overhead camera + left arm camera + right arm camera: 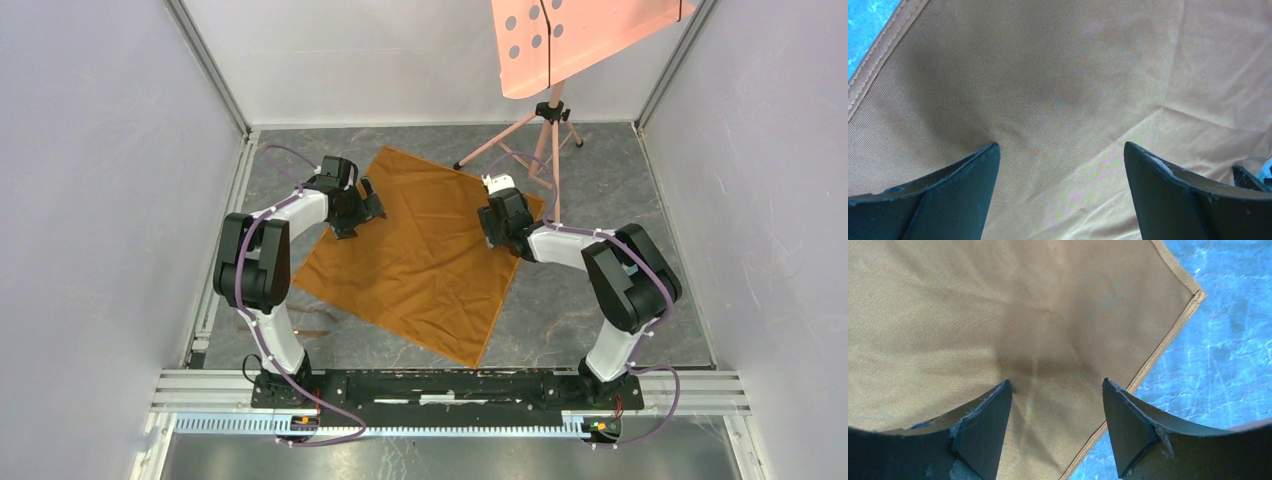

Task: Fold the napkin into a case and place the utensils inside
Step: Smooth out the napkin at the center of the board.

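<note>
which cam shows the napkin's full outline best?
Top external: the napkin lies spread out with nearly its whole outline in view. Left wrist shows only a close patch of creased fabric with one hemmed edge. Right wrist shows just one hemmed corner against the table.

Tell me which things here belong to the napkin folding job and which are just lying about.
Job: napkin, spread flat; utensils, thin copper pieces on the table by its near left edge; left gripper and right gripper, both open over the napkin.
Lying about: pink perforated panel on its tripod, at the far side.
</note>
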`<state>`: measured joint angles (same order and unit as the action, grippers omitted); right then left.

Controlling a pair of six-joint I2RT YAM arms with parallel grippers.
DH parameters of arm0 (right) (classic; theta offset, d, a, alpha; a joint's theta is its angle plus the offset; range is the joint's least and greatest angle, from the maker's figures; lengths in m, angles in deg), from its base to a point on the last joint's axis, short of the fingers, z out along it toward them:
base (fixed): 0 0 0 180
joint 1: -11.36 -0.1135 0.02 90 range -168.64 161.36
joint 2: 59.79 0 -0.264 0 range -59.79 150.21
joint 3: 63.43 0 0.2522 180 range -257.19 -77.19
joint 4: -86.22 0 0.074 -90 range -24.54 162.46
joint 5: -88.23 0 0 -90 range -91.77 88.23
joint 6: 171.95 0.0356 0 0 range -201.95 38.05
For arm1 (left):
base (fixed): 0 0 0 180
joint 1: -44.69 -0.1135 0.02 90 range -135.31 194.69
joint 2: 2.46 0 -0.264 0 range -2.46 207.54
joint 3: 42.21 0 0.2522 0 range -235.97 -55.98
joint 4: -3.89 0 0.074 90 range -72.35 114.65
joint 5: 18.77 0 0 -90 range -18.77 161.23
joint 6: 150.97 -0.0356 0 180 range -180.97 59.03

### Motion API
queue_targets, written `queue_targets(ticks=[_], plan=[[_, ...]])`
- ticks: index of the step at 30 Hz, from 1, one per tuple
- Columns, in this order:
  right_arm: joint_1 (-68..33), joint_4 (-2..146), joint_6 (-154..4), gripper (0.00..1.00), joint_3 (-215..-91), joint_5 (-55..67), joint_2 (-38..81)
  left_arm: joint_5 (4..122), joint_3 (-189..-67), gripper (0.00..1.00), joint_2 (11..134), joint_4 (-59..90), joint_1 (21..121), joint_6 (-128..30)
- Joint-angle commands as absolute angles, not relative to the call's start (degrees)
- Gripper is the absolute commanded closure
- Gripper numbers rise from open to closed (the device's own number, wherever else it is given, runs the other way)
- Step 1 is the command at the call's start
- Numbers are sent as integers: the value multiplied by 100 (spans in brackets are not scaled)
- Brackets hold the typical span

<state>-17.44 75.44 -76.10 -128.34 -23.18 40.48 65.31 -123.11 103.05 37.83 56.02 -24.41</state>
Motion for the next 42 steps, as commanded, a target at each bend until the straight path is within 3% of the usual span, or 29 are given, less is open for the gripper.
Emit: queue_targets(ticks=[1, 10, 15, 21, 26, 31, 37, 39, 42], plan=[[-1667, 7318, -8006, 25, -13200, -2459, 4372, 6457, -12618, 0, 10465, 4059, 5587, -2864], [-2376, 5822, -8361, 11, -14063, -2580, 3528, 5608, -12945, 0, 9370, 4462, 5586, -2484], [-3372, 4967, -8620, 11, -13705, -1193, 2785, 5316, -12963, 0, 8406, 4837, 5585, -3039], [-4514, 4139, -8320, 20, -13049, -509, 2131, 5510, -13001, 0, 7665, 5487, 5585, -3908], [-5299, 3831, -7498, 31, -12733, -693, 2169, 6530, -12638, 0, 7214, 5552, 5585, -4333], [-5842, 3773, -6992, 36, -12673, -995, 2340, 6641, -12495, 0, 7008, 5513, 5576, -4391], [-6118, 3691, -6687, 57, -12789, -986, 2606, 6539, -12346, 0, 6864, 5475, 5581, -4424], [-6269, 3568, -6627, 57, -12916, -1088, 2706, 6511, -12330, 0, 6838, 5472, 5581, -4418], [-6465, 3422, -6568, 49, -13072, -1248, 2833, 6420, -12330, 0, 6809, 5446, 5576, -4418]])
